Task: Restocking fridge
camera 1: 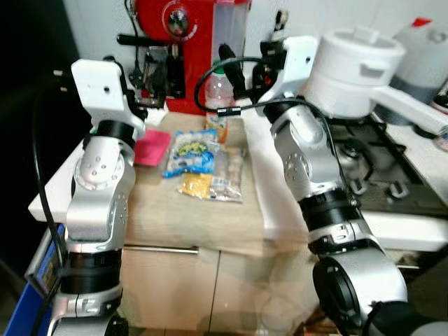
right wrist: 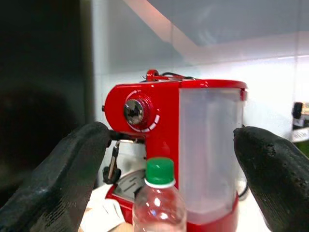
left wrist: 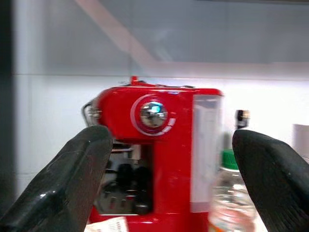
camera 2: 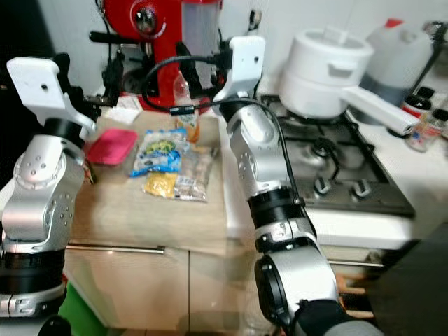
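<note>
Wooden counter (camera 1: 175, 210): snack packets (camera 1: 203, 168), bottle (right wrist: 158, 203) beyond open right tool (right wrist: 169, 169) fingers.

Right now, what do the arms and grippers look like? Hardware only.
Both arms are silver, jointed metal segments with black bands at the joints. White box housings sit at the wrists. Black cables loop off the left arm and right arm. The left gripper and right gripper each have two long, rounded, matte black fingers.

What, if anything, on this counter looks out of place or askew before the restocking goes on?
Nothing looks spilled or damaged. The snack packets lie loosely overlapped on the wooden counter, and the green-capped bottle stands upright before the red coffee machine. The white pot's long handle juts out over the hob. Both the left gripper and right gripper are open.
</note>
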{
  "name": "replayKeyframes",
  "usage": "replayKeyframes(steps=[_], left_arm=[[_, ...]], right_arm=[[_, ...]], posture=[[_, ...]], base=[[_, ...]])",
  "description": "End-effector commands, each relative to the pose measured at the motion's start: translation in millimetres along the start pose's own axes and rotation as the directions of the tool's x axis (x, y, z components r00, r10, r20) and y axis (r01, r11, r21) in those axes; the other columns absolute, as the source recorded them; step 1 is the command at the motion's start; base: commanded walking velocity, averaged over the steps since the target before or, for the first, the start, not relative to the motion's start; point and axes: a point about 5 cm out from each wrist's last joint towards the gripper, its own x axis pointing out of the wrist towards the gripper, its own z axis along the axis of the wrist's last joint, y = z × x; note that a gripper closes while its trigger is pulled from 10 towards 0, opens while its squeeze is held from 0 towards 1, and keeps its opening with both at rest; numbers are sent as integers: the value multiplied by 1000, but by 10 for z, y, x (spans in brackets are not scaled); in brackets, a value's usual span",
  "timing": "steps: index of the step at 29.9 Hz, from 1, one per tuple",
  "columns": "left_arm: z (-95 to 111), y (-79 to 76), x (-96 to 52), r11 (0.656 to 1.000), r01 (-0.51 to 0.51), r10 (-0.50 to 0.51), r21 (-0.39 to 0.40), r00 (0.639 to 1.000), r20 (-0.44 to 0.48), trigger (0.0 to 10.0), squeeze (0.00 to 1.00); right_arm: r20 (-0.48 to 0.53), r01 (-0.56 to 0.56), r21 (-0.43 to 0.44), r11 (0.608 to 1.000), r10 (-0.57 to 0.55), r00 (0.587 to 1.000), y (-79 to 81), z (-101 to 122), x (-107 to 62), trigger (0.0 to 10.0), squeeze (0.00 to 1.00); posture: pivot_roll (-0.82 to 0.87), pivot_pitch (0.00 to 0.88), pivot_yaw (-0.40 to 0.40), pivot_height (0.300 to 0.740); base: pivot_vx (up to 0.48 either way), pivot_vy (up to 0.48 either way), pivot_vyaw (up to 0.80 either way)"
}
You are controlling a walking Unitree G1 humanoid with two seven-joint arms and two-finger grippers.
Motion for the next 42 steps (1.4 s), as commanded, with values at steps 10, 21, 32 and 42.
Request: replayKeyframes(steps=[10,21,32,42], left_arm=[[26,-69,-42,999,43,-43,17,999,1,10000,0],[-3,-57,-211,997,56,-54,52,998,-37,10000,0],[142,-335,-659,975,224,-223,4,972,-80,10000,0],[51,-171,-601,998,40,-36,37,993,-113,10000,0]], right_arm=[[22,40,-19,999,-39,999,-42,22,46,10000,0],[67,66,-58,996,-62,996,-105,82,-117,10000,0],[54,298,-240,924,-294,954,-373,-152,-1411,10000,0],[-53,236,-205,950,-252,966,-270,-324,-1295,10000,0]], posture=[[46,0,-39,740],[60,0,-71,740],[62,0,-65,740],[52,0,-53,740]], base=[[0,0,0],[0,0,0],[0,0,0],[65,64,0]])
